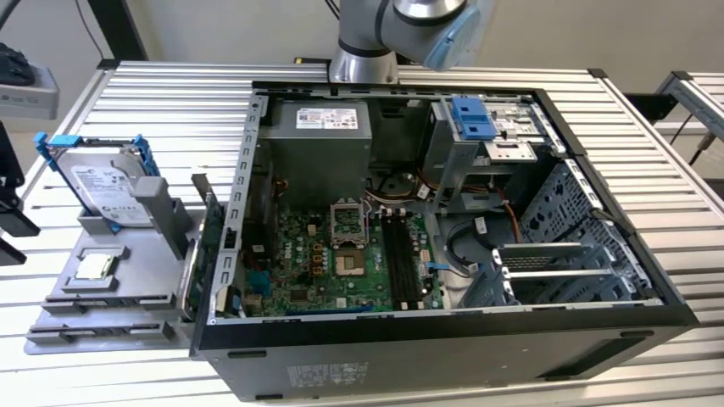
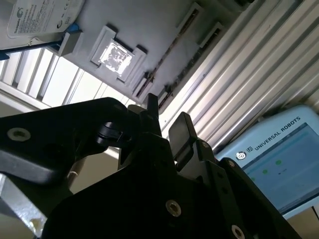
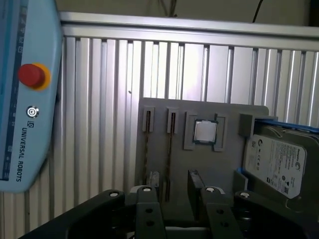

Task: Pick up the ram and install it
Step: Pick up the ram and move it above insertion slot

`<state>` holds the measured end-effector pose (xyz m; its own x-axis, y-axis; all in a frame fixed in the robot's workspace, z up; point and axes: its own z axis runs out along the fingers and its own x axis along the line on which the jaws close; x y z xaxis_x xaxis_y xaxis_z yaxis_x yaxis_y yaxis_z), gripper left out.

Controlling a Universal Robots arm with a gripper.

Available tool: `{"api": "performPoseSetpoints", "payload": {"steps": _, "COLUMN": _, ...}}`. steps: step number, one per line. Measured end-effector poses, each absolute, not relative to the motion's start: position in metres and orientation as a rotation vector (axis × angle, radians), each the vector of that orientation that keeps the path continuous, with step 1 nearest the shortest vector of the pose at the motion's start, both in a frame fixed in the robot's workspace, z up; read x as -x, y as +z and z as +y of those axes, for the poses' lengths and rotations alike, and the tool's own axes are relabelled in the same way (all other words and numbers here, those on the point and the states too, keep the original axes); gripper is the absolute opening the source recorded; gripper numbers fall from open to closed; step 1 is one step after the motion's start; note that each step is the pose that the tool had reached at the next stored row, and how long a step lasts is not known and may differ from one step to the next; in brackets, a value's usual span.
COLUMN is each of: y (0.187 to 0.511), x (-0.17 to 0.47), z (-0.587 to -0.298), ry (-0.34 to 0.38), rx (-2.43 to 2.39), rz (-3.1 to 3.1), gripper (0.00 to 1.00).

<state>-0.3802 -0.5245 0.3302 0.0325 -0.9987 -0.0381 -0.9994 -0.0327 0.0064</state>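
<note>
My gripper (image 3: 170, 183) hangs open high above the grey fixture (image 3: 234, 174), with nothing between its black fingers (image 2: 182, 130). The fixture has two narrow slots, and each shows a thin brownish board edge-on (image 3: 171, 149) (image 3: 147, 142). I cannot tell which of these is the ram. In the exterior view the fixture (image 1: 68, 335) lies at the left, beside the open computer case (image 1: 453, 339). Inside the case, the motherboard's long black memory slots (image 1: 396, 250) stand bare. The arm (image 1: 391, 34) rises behind the case.
The fixture also carries a silver hard drive in a blue bracket (image 1: 108, 191) and a square processor chip (image 3: 205, 132). A green card (image 1: 212, 250) stands upright between fixture and case. A blue teach pendant (image 3: 22, 99) lies on the slatted table (image 3: 99, 99).
</note>
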Motion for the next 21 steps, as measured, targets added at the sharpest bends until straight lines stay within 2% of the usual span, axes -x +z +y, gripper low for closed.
{"api": "performPoseSetpoints", "payload": {"steps": 21, "y": 0.3206, "x": 0.3803, "z": -0.5245, "ry": 0.05, "rx": 2.241, "rz": 2.17, "gripper": 1.0}}
